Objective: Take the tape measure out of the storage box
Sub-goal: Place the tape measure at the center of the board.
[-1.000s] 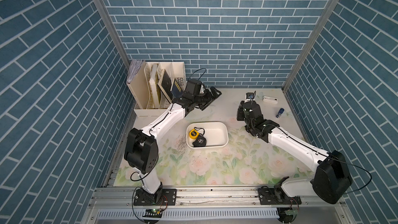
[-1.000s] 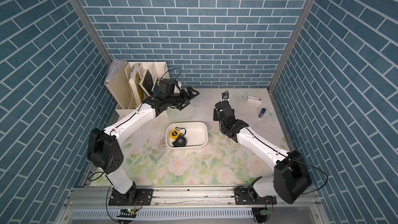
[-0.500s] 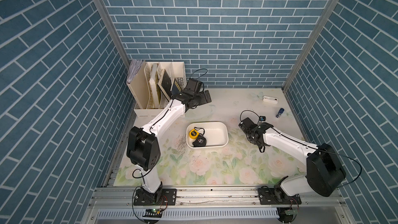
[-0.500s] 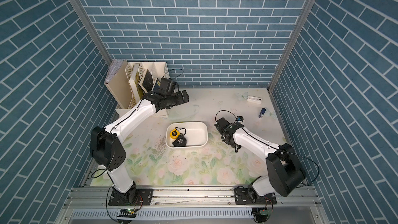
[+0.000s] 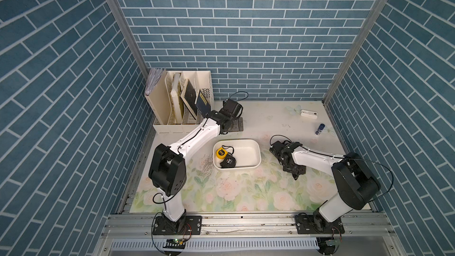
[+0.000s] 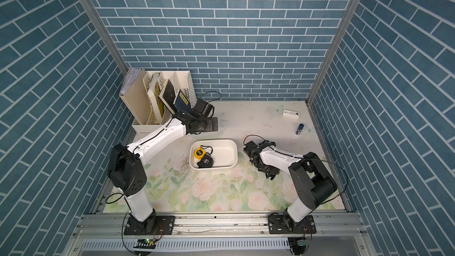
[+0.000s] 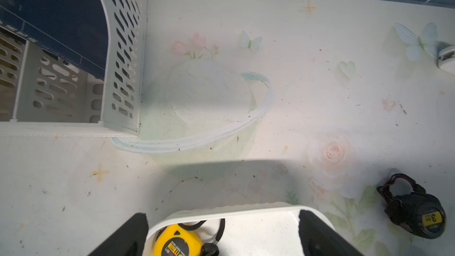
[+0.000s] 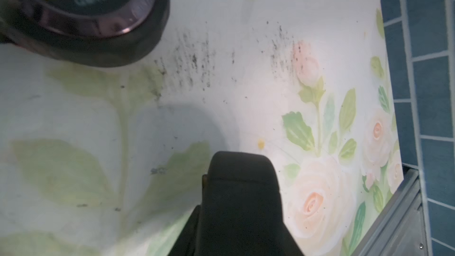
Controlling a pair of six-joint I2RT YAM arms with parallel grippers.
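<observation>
Over the preceding second both arms had come down toward the table. The right arm had dropped from a raised pose and folded low. This left the right tool (image 8: 241, 161) over the surface (image 5: 246, 193) to the right of the storage box (image 5: 247, 155), its fingers closed on a black tape measure. The left tool (image 7: 221, 214) had come down near the file organizer (image 5: 182, 99) at upper left, fingers spread wide, holding nothing.

The box contents had not changed. A yellow tape measure (image 5: 220, 152) and a black tape measure (image 5: 228, 161) lay close together at its left end. Another tape measure (image 7: 416, 214), seen in both wrist views, lay on the surface outside the box, near the right tool. One unit was therefore judged already out, with the right arm setting another down.

The box was smooth white plastic, shallow, with rounded corners and a thick rim. The tape cases were rounded and rigid. The outside one was black with a yellow label and a black loop strap. The surface carried a floral print scuffed with dark marks.
</observation>
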